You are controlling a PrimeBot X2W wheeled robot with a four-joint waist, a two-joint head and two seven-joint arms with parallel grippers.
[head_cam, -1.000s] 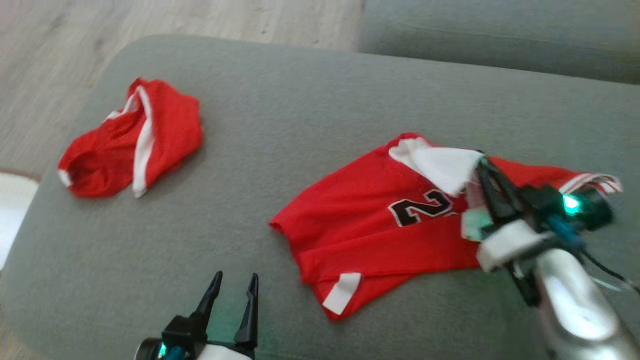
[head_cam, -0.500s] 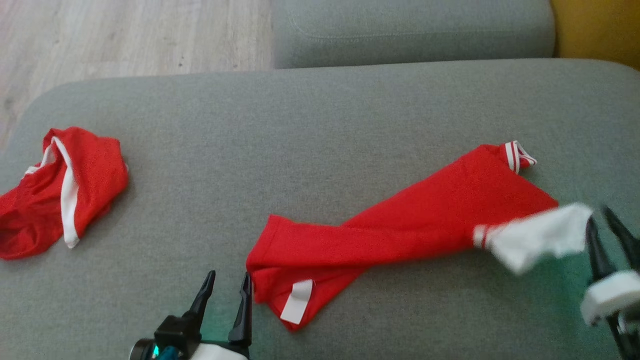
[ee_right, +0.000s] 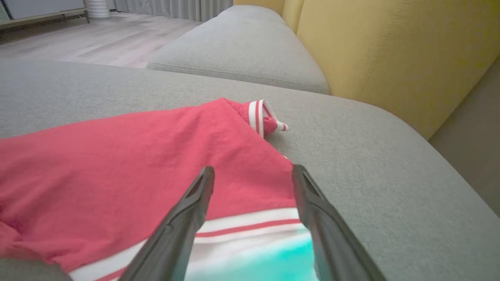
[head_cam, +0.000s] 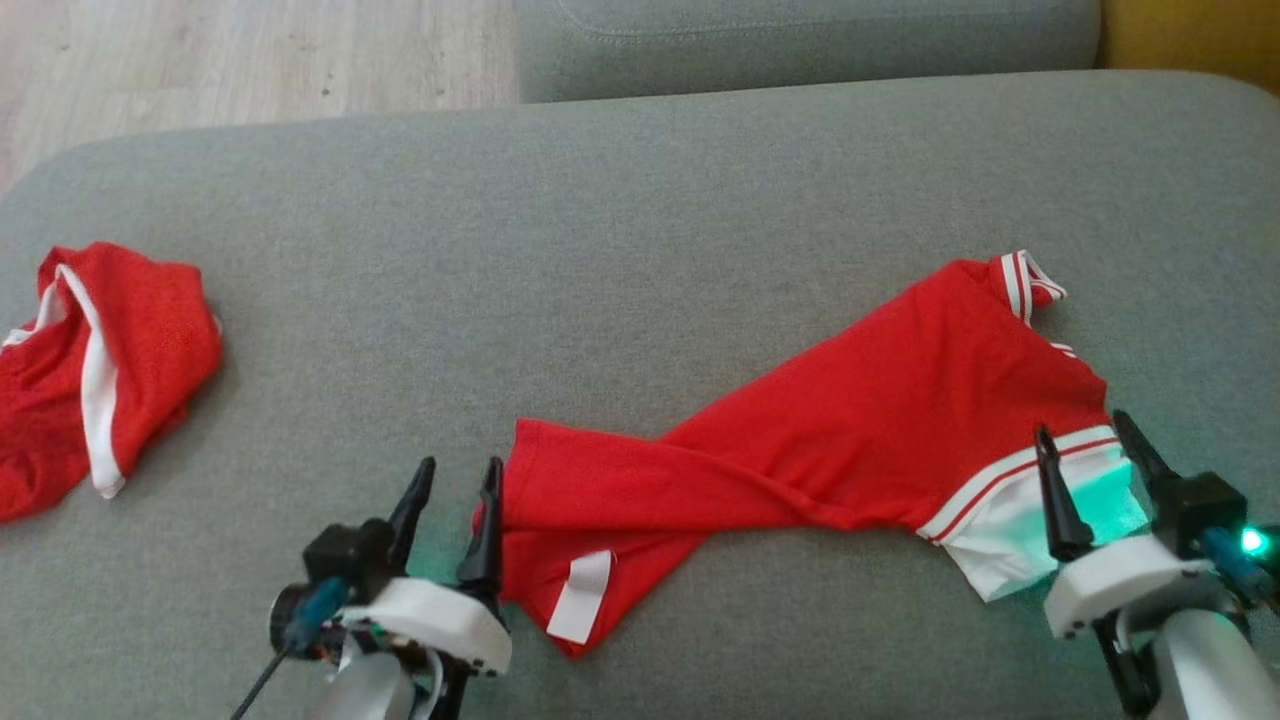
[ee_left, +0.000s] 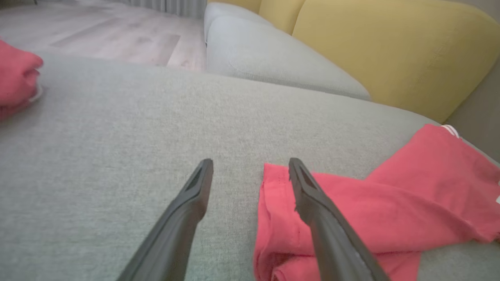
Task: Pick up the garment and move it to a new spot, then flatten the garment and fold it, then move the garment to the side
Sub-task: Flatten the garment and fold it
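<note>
Lying twisted lengthwise across a grey fabric sofa cushion (head_cam: pixel 600 250): one red mesh jersey with white striped trim (head_cam: pixel 850 430), not folded. Left gripper (head_cam: pixel 460 465): fingers spread wide, empty, at the jersey's left edge. Right gripper (head_cam: pixel 1081 425): fingers likewise wide, empty, over the white band at the jersey's right end. Crumpled red-and-white garment (head_cam: pixel 110 350): far left, well apart.

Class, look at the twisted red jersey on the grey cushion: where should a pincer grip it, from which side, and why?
Probably the white-banded end, from the robot's right: that edge lies exposed beneath the open right pincer, whereas the jersey is twisted mid-length.
</note>
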